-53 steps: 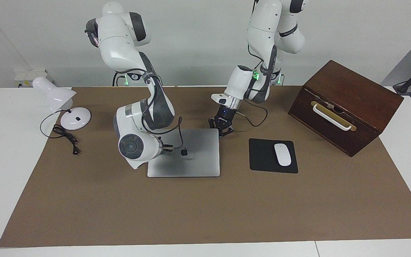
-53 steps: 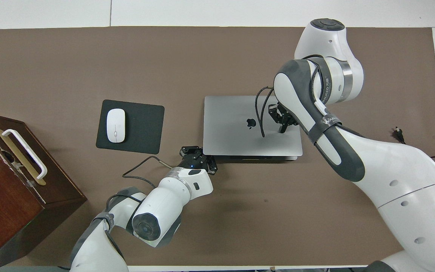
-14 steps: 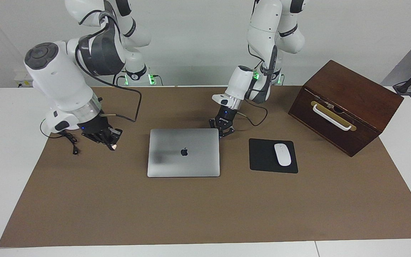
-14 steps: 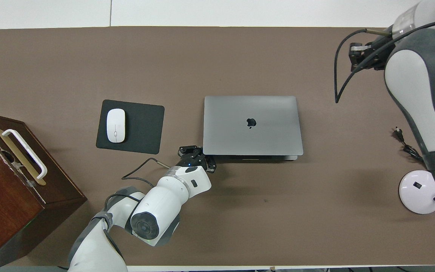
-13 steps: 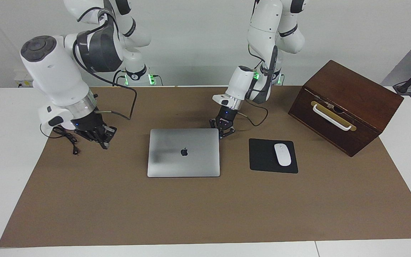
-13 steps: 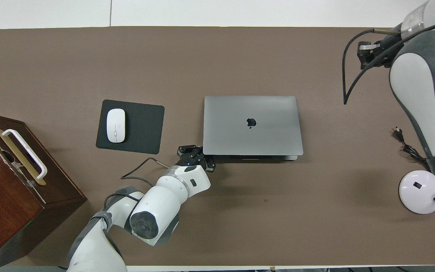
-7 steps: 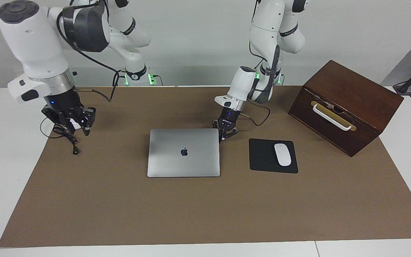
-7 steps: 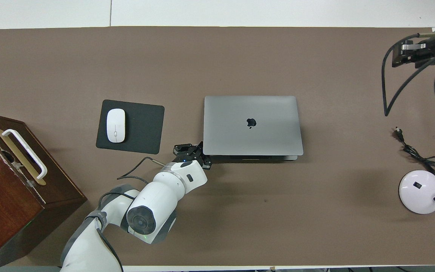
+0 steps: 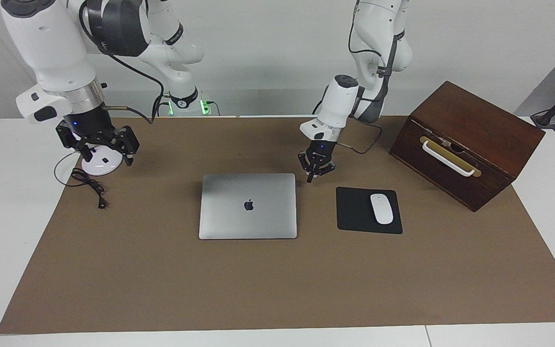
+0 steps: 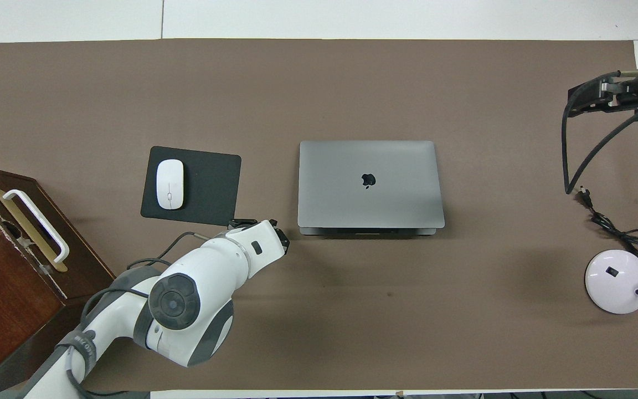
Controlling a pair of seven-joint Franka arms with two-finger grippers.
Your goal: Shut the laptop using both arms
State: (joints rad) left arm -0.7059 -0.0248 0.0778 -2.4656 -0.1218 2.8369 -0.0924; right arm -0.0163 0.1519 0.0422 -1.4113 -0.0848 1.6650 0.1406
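Observation:
The silver-grey laptop (image 9: 247,206) lies shut and flat on the brown mat, apple logo up; in the overhead view the laptop (image 10: 369,185) shows its opening edge turned toward the robots. My left gripper (image 9: 312,177) hangs shut just off the laptop's corner nearest the robots, toward the left arm's end, touching nothing. In the overhead view its own wrist hides most of it. My right gripper (image 9: 107,156) is raised over its own end of the mat with its fingers spread open and holds nothing. The right gripper (image 10: 596,95) also shows at the mat's edge in the overhead view.
A black mouse pad (image 9: 354,212) with a white mouse (image 9: 381,208) lies beside the laptop toward the left arm's end. A dark wooden box (image 9: 465,144) stands past it. The lamp base (image 10: 617,273) and its black cable (image 9: 89,185) sit at the right arm's end.
The left gripper has lifted away from the laptop's corner toward the mouse pad. The right arm has swung off to its own end of the mat, and its gripper has opened.

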